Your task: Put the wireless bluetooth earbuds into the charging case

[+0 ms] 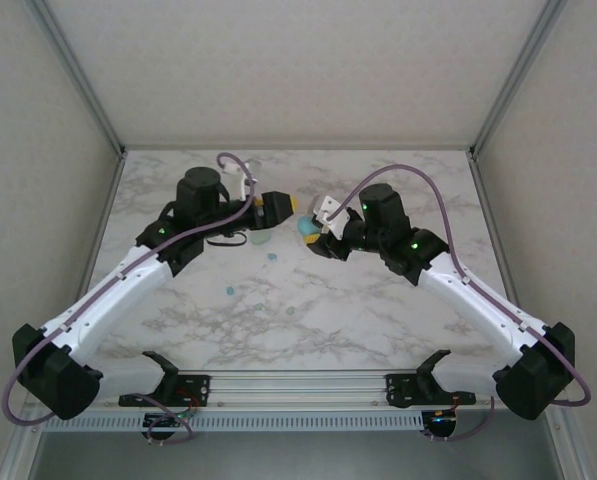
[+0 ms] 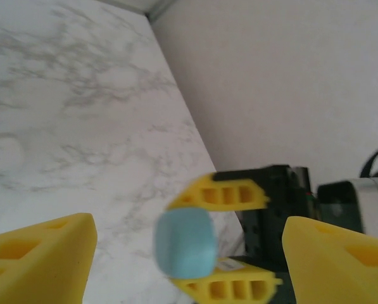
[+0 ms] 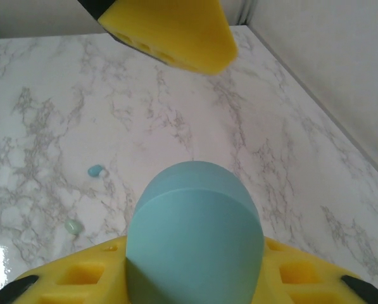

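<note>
left gripper point(image 1: 281, 208) released, empty, charging case point(image 3: 194, 234) just ahead of its jaws | earbuds point(image 3: 97, 170) loose on table point(image 3: 195, 133), below and clear of both jaws; probably light, hard, slick: pinch across body with fingertips | right gripper point(image 1: 313, 225) clenched on case; lid state unclear

**Arms meet tip to tip**

Both arms reach from the near corners toward the far middle. The left gripper point(image 1: 281, 207) has its jaws spread wide, facing the right gripper point(image 1: 314, 222), which is clamped on a teal case point(image 3: 195, 234).
</note>
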`<state>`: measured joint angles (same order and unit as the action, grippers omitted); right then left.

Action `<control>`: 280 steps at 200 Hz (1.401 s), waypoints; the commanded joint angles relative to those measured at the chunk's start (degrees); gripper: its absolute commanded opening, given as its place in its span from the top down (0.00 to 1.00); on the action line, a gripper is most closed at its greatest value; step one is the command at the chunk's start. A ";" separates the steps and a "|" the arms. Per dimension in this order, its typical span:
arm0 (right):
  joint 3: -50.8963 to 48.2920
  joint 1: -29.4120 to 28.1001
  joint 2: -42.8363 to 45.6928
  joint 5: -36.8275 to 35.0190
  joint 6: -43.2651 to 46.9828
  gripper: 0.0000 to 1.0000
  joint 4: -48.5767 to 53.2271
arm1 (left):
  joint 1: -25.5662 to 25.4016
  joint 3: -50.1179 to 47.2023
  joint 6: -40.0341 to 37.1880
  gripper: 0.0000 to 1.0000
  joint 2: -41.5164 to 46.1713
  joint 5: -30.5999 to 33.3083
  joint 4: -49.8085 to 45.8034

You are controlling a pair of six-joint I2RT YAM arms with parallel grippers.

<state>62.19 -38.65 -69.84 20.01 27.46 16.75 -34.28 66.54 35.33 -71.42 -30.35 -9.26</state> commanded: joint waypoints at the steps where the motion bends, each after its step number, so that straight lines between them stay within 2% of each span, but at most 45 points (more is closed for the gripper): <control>1: -0.23 -0.59 1.85 -1.64 2.89 0.62 -3.91 | -1.09 3.00 -3.14 0.26 -1.82 -1.78 -3.15; 29: -0.56 -0.72 1.86 -1.23 2.60 0.62 -4.86 | -1.71 4.28 -4.17 0.33 -3.44 -3.01 -5.05; 69: -0.14 -0.81 1.04 -0.85 1.42 0.61 -5.34 | -2.68 4.91 -4.98 0.33 -4.76 -4.90 -5.14; 95: -0.07 -0.84 1.02 -0.05 1.05 0.61 -5.94 | -2.89 5.09 -5.97 0.38 -5.13 -4.63 -6.66; 159: -0.13 -0.97 0.67 1.20 -0.13 0.58 -7.02 | -3.42 5.75 -4.74 0.68 -6.36 -5.51 -4.42; 171: -0.92 -0.94 1.33 0.69 -1.09 0.57 -8.41 | -3.55 5.26 -2.97 0.78 -6.20 -5.20 -2.62; 184: -3.11 -0.90 2.90 -0.36 -1.57 0.56 -11.25 | -3.51 4.38 -1.33 0.83 -5.56 -3.64 -1.14; 197: -6.30 -0.83 5.17 -1.76 -1.84 0.55 -15.35 | -3.43 3.16 0.62 0.85 -4.39 -3.10 1.58; 225: -15.21 1.18 10.53 -5.25 -3.48 0.42 -26.99 | -2.99 -0.36 9.55 0.88 -1.81 -1.07 9.92; 233: -16.75 2.99 11.32 -4.41 -4.20 0.40 -29.13 | -2.98 -2.19 13.37 0.88 -1.18 -0.67 13.70; 253: -17.66 6.63 12.50 0.20 -7.88 0.40 -31.12 | -3.11 -6.10 22.08 0.87 -0.10 0.50 21.20; 268: -19.12 7.35 13.38 3.37 -10.25 0.39 -36.47 | -3.16 -7.73 25.26 0.87 0.47 0.81 23.74; 280: -18.28 7.41 12.76 5.11 -10.41 0.39 -36.74 | -3.21 -8.44 26.12 0.85 1.24 1.27 24.61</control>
<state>44.10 -31.51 -58.13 19.42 20.64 -11.22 -37.41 59.79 53.19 -72.42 -30.92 6.50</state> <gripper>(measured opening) 0.609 0.228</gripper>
